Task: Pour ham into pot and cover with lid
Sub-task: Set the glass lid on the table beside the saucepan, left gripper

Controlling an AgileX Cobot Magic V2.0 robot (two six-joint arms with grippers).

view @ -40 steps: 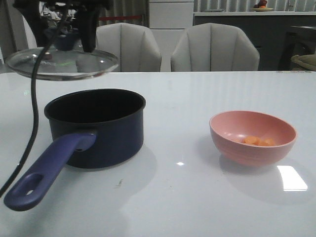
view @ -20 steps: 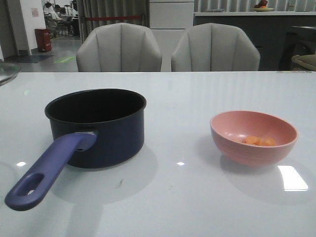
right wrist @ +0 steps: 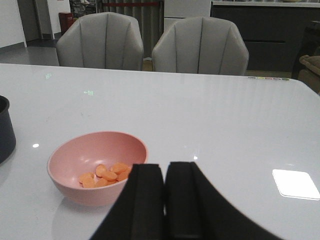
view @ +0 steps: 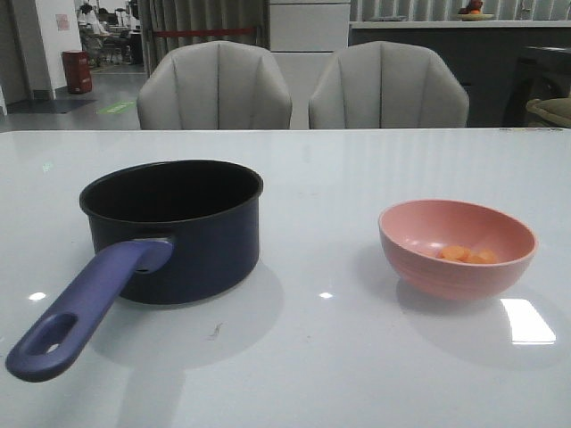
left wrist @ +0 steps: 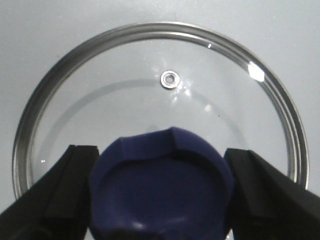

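The dark navy pot [view: 192, 245] stands uncovered at the left of the table, its purple-blue handle [view: 85, 308] pointing toward me. To the right, the ham [view: 467, 255] lies as small orange slices in a pink bowl [view: 446, 272]. Neither arm shows in the front view. In the left wrist view my left gripper [left wrist: 161, 165] is shut on the blue knob [left wrist: 160, 195] of the glass lid [left wrist: 125, 95], over bare table. My right gripper [right wrist: 165, 172] is shut and empty, just right of the bowl [right wrist: 70, 160] holding the ham [right wrist: 105, 175].
Two grey chairs [view: 214, 85] stand behind the far edge of the white table [view: 357, 169]. The pot's side [right wrist: 5, 132] shows at the edge of the right wrist view. A bright light patch [view: 526, 321] lies near the bowl.
The left arm carried the lid from above the pot off to the left, out of the front view. The pot and the bowl have not moved.
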